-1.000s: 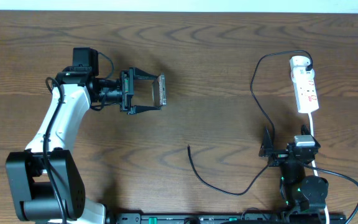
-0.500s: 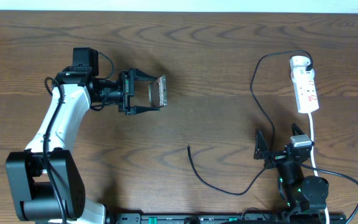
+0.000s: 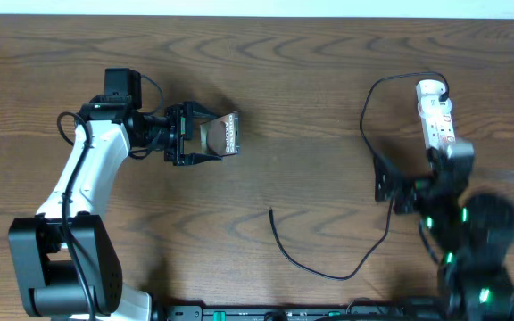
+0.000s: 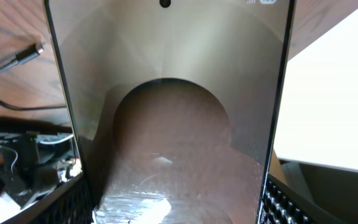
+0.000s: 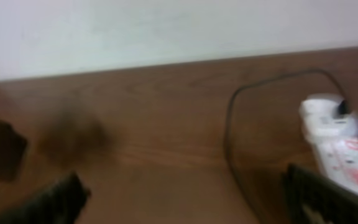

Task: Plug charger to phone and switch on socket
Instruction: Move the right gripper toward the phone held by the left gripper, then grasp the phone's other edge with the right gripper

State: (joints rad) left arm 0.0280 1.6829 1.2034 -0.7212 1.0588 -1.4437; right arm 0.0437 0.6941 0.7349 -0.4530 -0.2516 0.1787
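Observation:
My left gripper (image 3: 205, 134) is shut on the bronze phone (image 3: 229, 132) and holds it tilted above the left half of the table. The phone's face (image 4: 166, 124) fills the left wrist view between the fingers. The thin black charger cable (image 3: 368, 143) runs from the white socket strip (image 3: 437, 120) at the far right down to its free plug tip (image 3: 271, 212) near the table's middle. My right gripper (image 3: 387, 185) is open and empty, just below the socket and over the cable. The right wrist view is blurred and shows the socket (image 5: 337, 134) and the cable (image 5: 232, 134).
The table (image 3: 310, 80) is brown wood. A pale wall runs along its far edge (image 5: 166, 37). The cable's free tip also shows in the left wrist view (image 4: 33, 51), at the phone's left.
My right arm has moved up the table toward the socket, its gripper now over the cable. My left gripper has tilted the phone a little.

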